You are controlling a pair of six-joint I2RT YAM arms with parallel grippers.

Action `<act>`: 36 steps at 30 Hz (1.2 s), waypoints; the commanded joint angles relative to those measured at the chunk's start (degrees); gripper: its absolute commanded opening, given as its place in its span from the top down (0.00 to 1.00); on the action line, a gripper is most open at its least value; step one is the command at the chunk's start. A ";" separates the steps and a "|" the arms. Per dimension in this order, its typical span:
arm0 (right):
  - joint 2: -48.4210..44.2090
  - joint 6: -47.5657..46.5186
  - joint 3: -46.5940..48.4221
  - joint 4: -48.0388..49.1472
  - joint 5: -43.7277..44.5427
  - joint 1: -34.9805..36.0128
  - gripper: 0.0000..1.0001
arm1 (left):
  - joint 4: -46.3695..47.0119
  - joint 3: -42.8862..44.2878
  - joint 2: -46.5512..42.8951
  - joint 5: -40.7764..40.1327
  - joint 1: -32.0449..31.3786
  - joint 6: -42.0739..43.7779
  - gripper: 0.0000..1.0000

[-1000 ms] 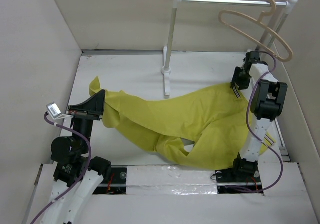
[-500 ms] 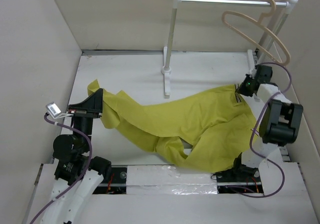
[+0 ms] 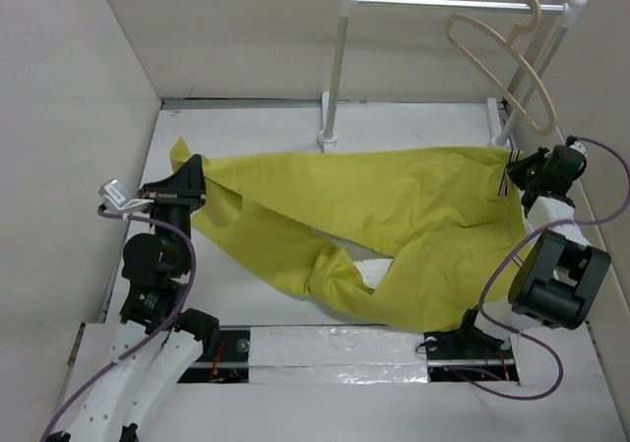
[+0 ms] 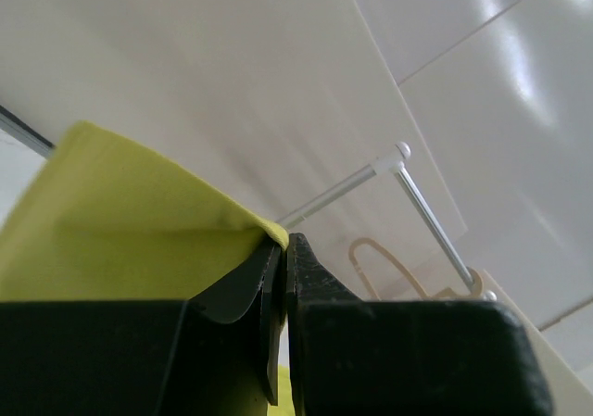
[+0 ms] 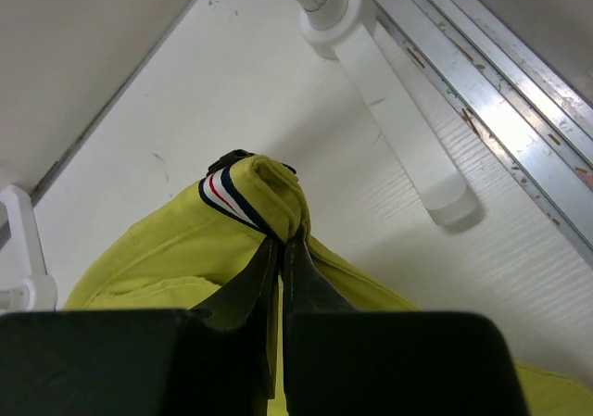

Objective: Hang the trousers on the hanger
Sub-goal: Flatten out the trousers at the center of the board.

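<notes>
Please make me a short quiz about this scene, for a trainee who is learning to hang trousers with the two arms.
1. True or false: the hanger hangs on the white rail.
2. Which part of the trousers does the right gripper pinch? A) the striped waistband B) a leg end C) nothing
3. How many grippers are shut on the cloth?

Key: 1 true; 2 A; 3 two, as the left gripper also pinches it.

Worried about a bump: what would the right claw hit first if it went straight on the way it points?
The right claw grips the trousers; past them, probably the table, just left of the rack's foot; depth unclear.
</notes>
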 commanded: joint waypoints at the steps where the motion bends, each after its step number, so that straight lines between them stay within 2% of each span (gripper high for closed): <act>1: 1.91 3.59 6.65 6.65 0.09 -1.28 1.00 | 6.27 4.47 0.79 -5.80 0.29 2.91 1.00; 3: 4.54 3.68 8.16 6.29 0.26 -1.28 1.00 | 6.35 4.47 2.38 -7.66 0.29 4.40 1.00; 10: 10.78 4.03 12.47 7.70 0.70 -0.75 1.00 | 16.61 0.61 12.04 -14.43 1.86 9.32 1.00; 15: 14.31 5.35 13.70 9.19 1.75 0.48 1.00 | 24.01 -0.36 23.02 -10.48 7.23 8.98 1.00; 22: 17.21 6.40 14.49 10.60 4.21 1.00 1.00 | 29.74 2.09 37.70 0.22 16.19 5.03 1.00; 28: 20.03 4.99 17.83 7.00 6.58 1.53 1.00 | 29.74 6.31 47.46 -0.46 16.73 8.18 0.98; 31: 20.81 5.08 18.44 5.16 8.69 1.53 1.00 | 28.95 5.97 51.42 -0.46 15.07 8.45 0.88; 33: 21.69 4.82 19.24 3.75 8.00 1.53 0.97 | 28.86 5.53 54.23 -2.12 13.31 9.59 0.62; 35: 23.10 4.03 21.34 1.73 6.86 1.53 0.87 | 27.37 5.27 56.43 -3.18 11.46 9.34 0.42; 36: 23.10 3.94 21.87 -0.98 6.50 2.23 0.70 | 26.93 4.83 56.53 -3.27 11.45 8.55 0.41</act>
